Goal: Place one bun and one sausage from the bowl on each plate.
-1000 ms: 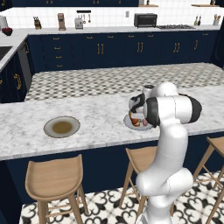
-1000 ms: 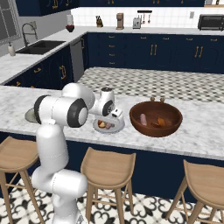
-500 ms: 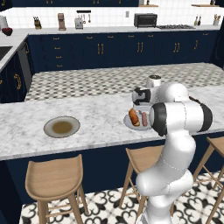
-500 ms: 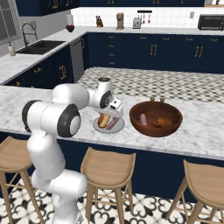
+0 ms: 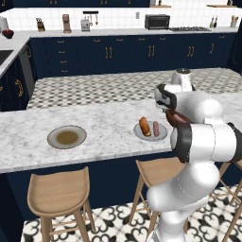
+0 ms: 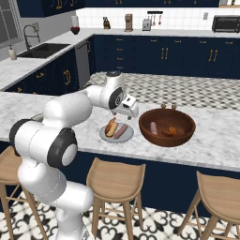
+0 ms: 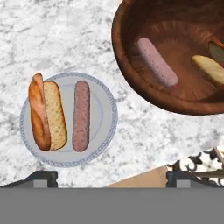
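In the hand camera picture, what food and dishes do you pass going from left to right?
Bun → sausage, both on the light grey plate → sausage in the bowl → second bun, inside the brown bowl.

Two plates: a light grey plate (image 7: 105, 131) at the lower left of the hand view, and a plate with an olive-brown centre (image 5: 66, 137) at the left of the left base view. One bowl (image 7: 127, 57). Two buns: a bun on the grey plate (image 7: 46, 113), a bun in the bowl (image 7: 210, 69). Two sausages: a plated sausage (image 7: 81, 116), a bowl sausage (image 7: 156, 62). Three stools (image 6: 116, 180) show under the bench (image 6: 220, 140) in the right base view.
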Motion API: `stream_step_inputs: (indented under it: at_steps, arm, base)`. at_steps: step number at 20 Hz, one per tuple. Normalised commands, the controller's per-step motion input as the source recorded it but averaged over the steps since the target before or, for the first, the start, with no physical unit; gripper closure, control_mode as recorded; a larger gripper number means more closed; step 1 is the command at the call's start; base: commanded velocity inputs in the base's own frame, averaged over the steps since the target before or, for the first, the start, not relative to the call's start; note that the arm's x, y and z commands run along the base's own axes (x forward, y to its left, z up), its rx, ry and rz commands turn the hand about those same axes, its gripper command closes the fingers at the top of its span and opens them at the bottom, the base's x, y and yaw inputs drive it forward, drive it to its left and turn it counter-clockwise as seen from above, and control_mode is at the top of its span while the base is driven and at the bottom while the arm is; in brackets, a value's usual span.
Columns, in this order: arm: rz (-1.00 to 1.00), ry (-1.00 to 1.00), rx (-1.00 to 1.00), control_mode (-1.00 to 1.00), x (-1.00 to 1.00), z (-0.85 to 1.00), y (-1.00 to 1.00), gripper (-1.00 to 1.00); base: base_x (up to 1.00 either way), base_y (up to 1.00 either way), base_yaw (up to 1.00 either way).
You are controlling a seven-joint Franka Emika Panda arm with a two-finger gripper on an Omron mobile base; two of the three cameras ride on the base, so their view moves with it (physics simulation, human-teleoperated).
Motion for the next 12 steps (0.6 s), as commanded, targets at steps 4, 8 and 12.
stream_step_inputs:
  at_steps: [4,8,12]
  arm:
    - [-0.12,0.13,-0.11,-1.00,0.32,0.32,-1.00,-1.00]
    - [-0.07,0.20,-0.12,-1.00,0.11,0.00,-1.00,-1.00]
    - [-0.01,0.21,-0.05,-1.00,0.00,-0.11,-0.95,-1.00]
  base:
    - [0.00,0.00,0.00]
    - [0.00,0.00,0.00]
    - [0.00,0.00,0.00]
